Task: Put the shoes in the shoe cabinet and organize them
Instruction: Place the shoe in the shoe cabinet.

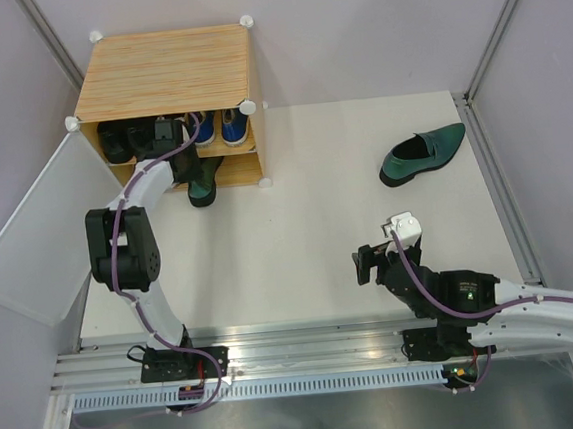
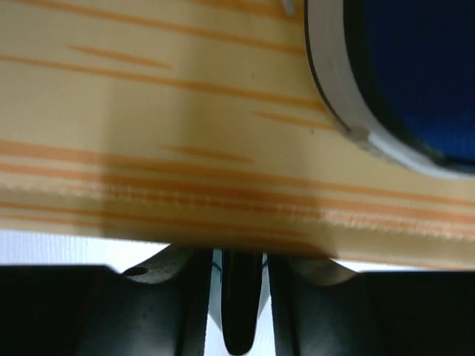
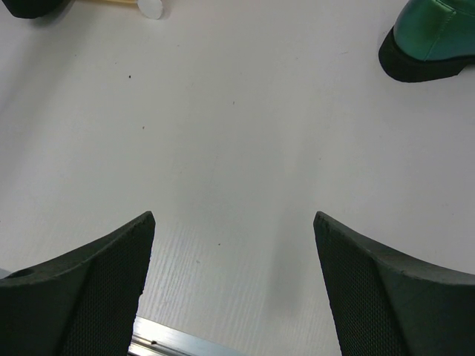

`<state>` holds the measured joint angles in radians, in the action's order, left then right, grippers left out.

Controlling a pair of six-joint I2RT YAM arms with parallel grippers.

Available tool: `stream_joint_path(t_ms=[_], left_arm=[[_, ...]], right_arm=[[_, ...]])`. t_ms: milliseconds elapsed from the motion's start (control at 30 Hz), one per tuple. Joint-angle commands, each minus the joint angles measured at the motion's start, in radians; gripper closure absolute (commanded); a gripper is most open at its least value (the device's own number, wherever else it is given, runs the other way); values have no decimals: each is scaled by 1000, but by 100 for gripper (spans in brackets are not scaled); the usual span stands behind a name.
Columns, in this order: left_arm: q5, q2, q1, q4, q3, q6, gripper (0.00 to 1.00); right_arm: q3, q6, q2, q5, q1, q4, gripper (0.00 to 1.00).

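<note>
The shoe cabinet point(image 1: 169, 72) stands at the back left with its frosted door point(image 1: 42, 231) swung open. Blue sneakers point(image 1: 221, 128) and black boots point(image 1: 117, 141) sit on its upper shelf. My left gripper point(image 1: 184, 161) is at the cabinet front, partly open by a dark-green loafer point(image 1: 203, 182) whose toe sticks out of the lower shelf. In the left wrist view the loafer's dark rim point(image 2: 239, 311) sits between my fingers point(image 2: 171, 311); their tips are hidden by the shelf board point(image 2: 148, 148). The other loafer point(image 1: 424, 152) lies at the right. My right gripper point(image 1: 371, 263) is open and empty.
Aluminium rails point(image 1: 308, 348) run along the near edge. Grey walls close the sides. In the right wrist view the loafer's heel point(image 3: 427, 41) is at the top right and a white cabinet foot point(image 3: 151, 7) at the top left. No green sneakers are in view.
</note>
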<state>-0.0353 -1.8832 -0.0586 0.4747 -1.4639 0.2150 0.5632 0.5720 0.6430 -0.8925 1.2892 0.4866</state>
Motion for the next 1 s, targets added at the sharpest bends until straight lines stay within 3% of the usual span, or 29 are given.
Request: stream_joint_path(t_ms=[0,33,533,867,967], left_arm=[[-84,-11,17,-263,65,83,59],[-72,-4,17,-272,79,90,53],[31,185,17,-320,269,167,12],[68,295,17,-320,368,187,11],[61,376,17,-346,451,225,16]], right_arm=[[17,-8,-2,-25,-1,-8,9],[17,-8,-3,-22,1,-8,9],[14,-6,-42,20,1,-10,9],[14,-12,-40,38,-1,-17,9],[12,-12,-43,38,-1,-16,9]])
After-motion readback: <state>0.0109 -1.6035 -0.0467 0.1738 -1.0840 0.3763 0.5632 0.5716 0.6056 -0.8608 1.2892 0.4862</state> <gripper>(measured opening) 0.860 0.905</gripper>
